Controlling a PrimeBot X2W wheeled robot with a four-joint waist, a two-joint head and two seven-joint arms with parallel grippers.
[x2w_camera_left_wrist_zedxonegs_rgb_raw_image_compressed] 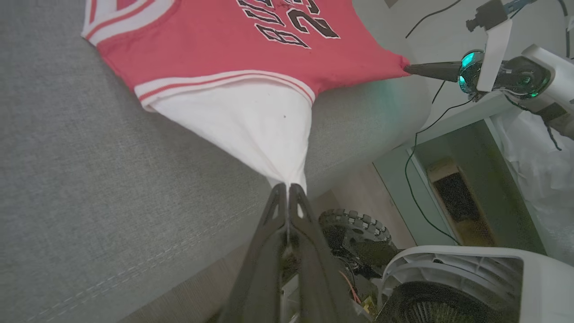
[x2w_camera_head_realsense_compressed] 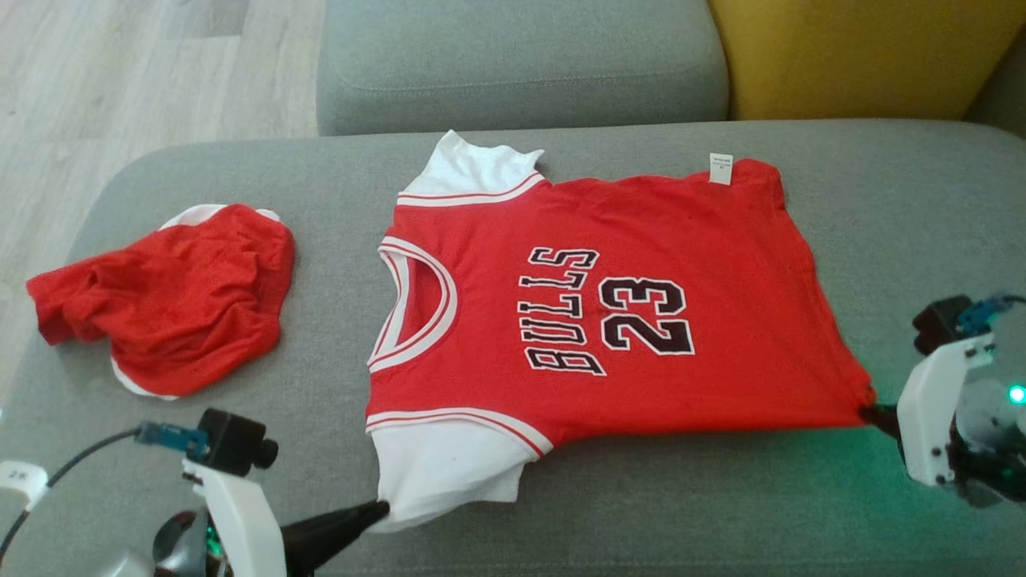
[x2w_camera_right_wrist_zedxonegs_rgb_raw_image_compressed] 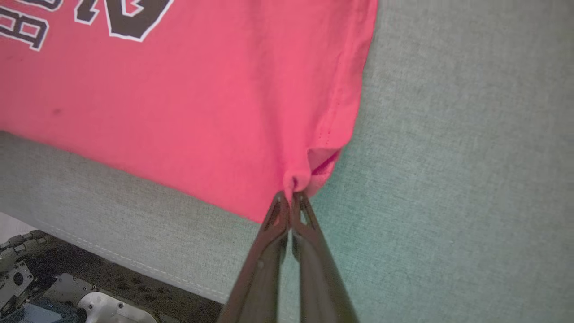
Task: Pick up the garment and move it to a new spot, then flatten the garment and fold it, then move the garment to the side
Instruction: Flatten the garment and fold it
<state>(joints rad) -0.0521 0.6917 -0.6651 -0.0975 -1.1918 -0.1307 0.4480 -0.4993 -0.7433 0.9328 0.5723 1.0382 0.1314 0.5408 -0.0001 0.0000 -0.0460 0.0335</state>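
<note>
jersey [x2w_camera_head_realsense_compressed: 625, 320]: matt red cloth, white trim | sofa [x2w_camera_head_realsense_compressed: 882, 200]: coarse grey woven fabric | floor [x2w_camera_head_realsense_compressed: 120, 72]: pale wood

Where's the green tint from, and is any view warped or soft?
Head view: green glow on the sofa beside the right claw, by its lit LED. Left wrist view: wide-angle bending. Right wrist view: greenish cast on sofa, jersey sharp.
</note>
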